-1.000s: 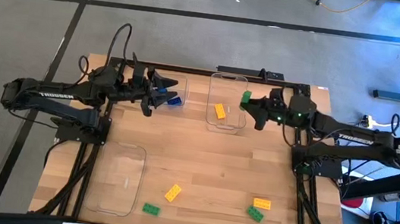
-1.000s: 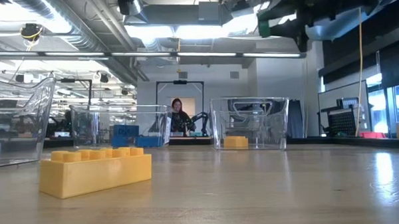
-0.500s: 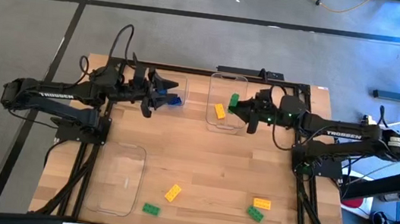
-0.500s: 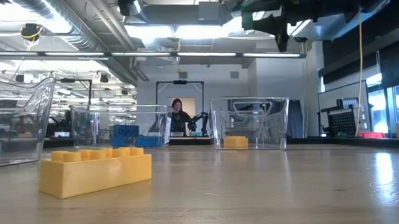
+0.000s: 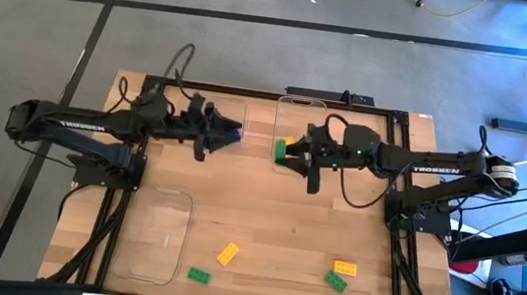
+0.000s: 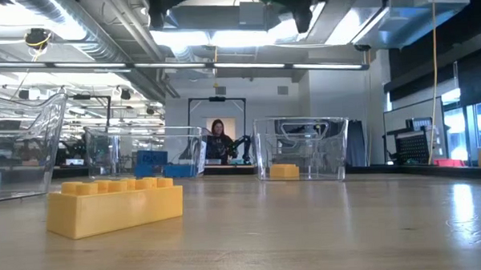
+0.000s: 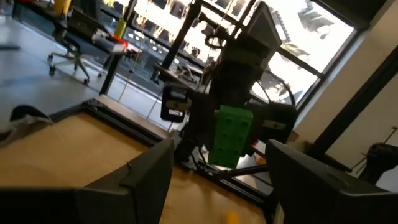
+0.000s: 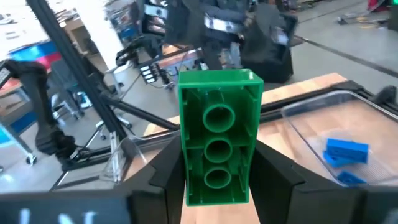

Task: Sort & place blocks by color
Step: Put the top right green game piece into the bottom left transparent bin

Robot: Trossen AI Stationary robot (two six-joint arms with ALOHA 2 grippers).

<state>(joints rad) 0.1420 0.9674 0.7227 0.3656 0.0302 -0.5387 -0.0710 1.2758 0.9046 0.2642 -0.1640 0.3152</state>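
Since a second ago the right tool (image 5: 288,153) has carried its green block (image 5: 280,150) from the middle tray's (image 5: 301,103) right rim across to its left edge; it is clamped on that studded three-hole brick, long axis crosswise to the fingers. The left tool (image 5: 230,131), fingers parted and empty, faces it from over the blue-block tray (image 5: 238,106). The empty tray (image 5: 154,235) lies well toward the tabletop's (image 5: 275,219) near-left.

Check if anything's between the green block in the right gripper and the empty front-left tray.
Nothing visible: bare wood lies between the right gripper's green block and the empty tray; left gripper is off that line.
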